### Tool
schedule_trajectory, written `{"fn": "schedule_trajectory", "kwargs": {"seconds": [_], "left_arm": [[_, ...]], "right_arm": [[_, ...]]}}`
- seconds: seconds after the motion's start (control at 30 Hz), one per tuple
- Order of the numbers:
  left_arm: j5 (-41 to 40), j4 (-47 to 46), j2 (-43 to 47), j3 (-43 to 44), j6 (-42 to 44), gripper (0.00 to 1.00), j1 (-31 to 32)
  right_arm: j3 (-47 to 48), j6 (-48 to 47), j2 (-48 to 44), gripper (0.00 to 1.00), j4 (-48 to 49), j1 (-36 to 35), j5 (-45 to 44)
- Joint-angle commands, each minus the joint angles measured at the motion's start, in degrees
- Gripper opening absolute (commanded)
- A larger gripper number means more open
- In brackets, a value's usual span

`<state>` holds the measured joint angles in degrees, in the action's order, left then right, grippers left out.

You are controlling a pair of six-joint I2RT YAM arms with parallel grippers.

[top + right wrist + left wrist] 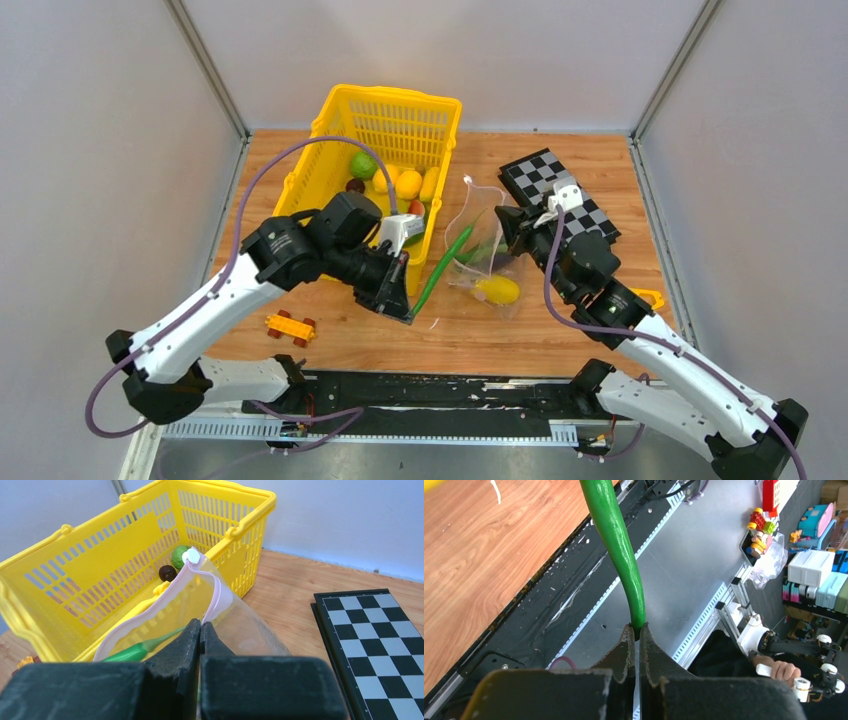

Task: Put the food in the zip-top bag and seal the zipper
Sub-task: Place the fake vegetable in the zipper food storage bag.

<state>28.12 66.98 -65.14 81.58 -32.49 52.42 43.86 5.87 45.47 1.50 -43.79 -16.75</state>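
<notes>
One orange car (290, 327) sits nearest the arm bases, on the table's (560, 330) front left. Just past it the left claw (408, 308) is pressed together on the near tip of a long green pod (445, 262). In the left wrist view the two jaws meet on the pod's end and the pod runs straight out from them.

From above, the pod slants up and to the right, its far tip at the mouth of the bag (482, 250). Whether the tip is inside, I cannot tell. The bag stands crumpled at mid-table, between basket and chessboard, with a yellow fruit (497, 290) lying in its near end.

The right claw (507, 222) pinches the bag's rim on its right side, jaws shut on the zipper (150, 617). The pink zipper gapes in an open loop, with a white tab (191, 556) at its far end.

Beyond, the basket (395, 125) holds a green ball (363, 165), a dark ball (355, 185) and some yellow pieces (408, 185). The chessboard (545, 180) lies flat at far right.
</notes>
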Motion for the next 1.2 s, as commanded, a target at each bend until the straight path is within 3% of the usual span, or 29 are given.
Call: {"fn": "schedule_trajectory", "kwargs": {"seconds": [0.0, 0.47, 0.8, 1.17], "left_arm": [[0.4, 1.7, -5.0, 7.1, 3.4, 0.0, 0.2], [-6.7, 12.6, -17.0, 17.5, 8.0, 0.0, 0.2], [-4.7, 6.7, -21.6, 19.8, 7.6, 0.03, 0.0], [-9.0, 4.6, -29.0, 25.5, 6.3, 0.09, -2.8]], "right_arm": [[-0.3, -3.0, -1.8, 0.0, 5.2, 0.1, 6.2], [-0.6, -14.1, -3.6, 0.0, 1.4, -1.9, 21.0], [-0.3, -13.9, -2.7, 0.0, -0.6, -3.8, 23.4], [-1.7, -9.7, -3.1, 0.0, 3.0, -3.9, 25.1]]}}
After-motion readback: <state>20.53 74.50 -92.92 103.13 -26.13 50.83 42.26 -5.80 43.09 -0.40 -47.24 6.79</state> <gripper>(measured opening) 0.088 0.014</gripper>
